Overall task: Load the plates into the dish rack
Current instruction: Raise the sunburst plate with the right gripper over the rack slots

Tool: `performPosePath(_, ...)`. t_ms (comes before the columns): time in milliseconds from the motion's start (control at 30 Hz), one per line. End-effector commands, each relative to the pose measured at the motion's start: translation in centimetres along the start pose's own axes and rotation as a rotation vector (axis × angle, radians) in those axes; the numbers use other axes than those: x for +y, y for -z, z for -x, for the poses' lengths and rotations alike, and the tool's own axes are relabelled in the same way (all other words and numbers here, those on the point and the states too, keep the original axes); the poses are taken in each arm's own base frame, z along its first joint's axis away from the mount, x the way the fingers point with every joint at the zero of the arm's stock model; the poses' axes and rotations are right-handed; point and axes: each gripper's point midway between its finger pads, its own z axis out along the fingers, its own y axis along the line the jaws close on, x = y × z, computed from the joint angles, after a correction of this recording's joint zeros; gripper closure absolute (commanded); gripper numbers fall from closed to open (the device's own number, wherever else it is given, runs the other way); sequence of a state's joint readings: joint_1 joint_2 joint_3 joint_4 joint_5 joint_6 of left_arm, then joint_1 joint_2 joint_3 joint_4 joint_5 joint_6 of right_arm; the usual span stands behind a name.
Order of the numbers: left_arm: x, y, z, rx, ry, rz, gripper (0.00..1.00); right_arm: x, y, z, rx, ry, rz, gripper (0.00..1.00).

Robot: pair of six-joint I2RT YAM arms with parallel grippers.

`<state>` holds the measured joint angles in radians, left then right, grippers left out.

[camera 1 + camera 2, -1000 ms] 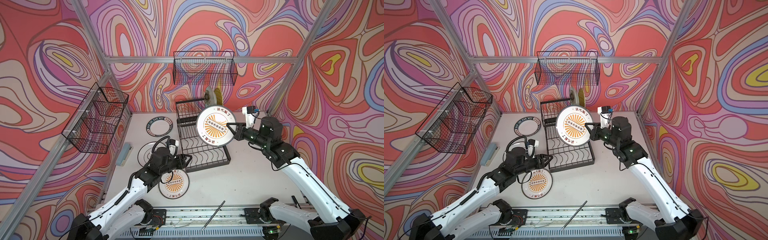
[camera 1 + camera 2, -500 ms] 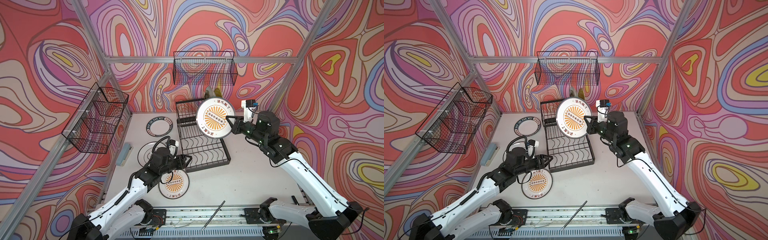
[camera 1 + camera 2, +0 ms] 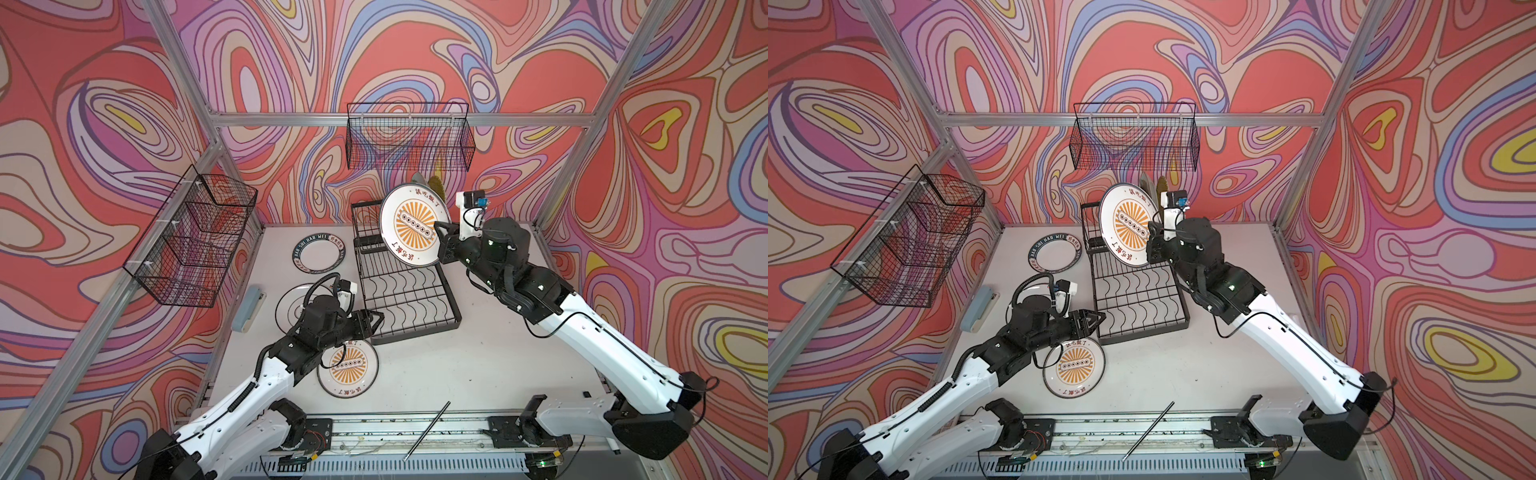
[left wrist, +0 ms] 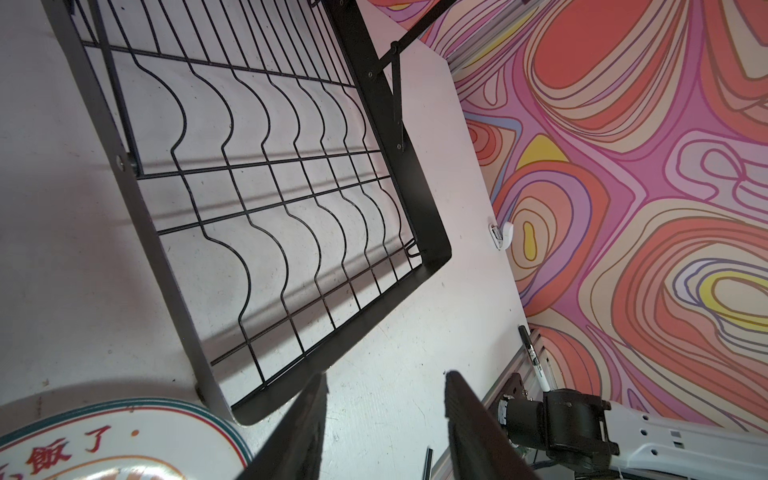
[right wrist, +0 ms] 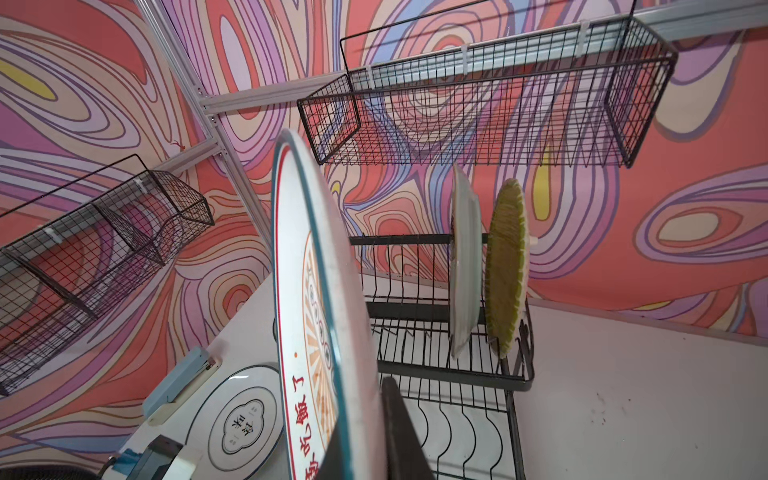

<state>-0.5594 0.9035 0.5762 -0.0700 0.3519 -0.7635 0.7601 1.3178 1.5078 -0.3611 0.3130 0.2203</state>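
Edgewise, sunburst plate (image 3: 413, 230) pinched at 4 o'clock by right gripper (image 3: 439, 235); slip risked if dish rack (image 3: 415, 333) wires are struck; left gripper (image 3: 379, 319) part-open, empty.

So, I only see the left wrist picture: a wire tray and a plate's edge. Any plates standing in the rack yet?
Observer: Yes, two stand in the rack: a pale plate and a yellow-green plate.
Operator: What's the other arm doing?
Observer: The right gripper is shut on a sunburst plate, on edge over the rack.
Operator: Any others lying around?
Observer: Two beyond your view: a lettered plate and a ringed plate.
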Motion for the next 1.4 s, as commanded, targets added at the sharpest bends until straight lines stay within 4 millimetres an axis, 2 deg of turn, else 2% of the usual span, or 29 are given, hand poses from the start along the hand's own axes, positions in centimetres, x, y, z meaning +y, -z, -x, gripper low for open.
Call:
performPosePath(0,-1.0,0.6,0.4,-0.01,-0.004,-0.017,0.51,-0.5,0.3,2.7,-0.09,0.044,-0.121,1.0)
performPosePath(233,-0.7,1.2,0.2,-0.019,-0.013,-0.001,0.51,0.3,-0.8,3.4,-0.118,0.093,-0.211,1.0)
performPosePath(633,-0.4,1.6,0.0,-0.025,-0.015,0.008,0.51,-0.2,-2.3,3.7,-0.153,0.127,-0.344,1.0)
performPosePath(1367,0.2,2.3,-0.2,-0.032,-0.028,0.037,0.51,0.1,-7.2,3.4,-0.168,0.3,-0.51,1.0)
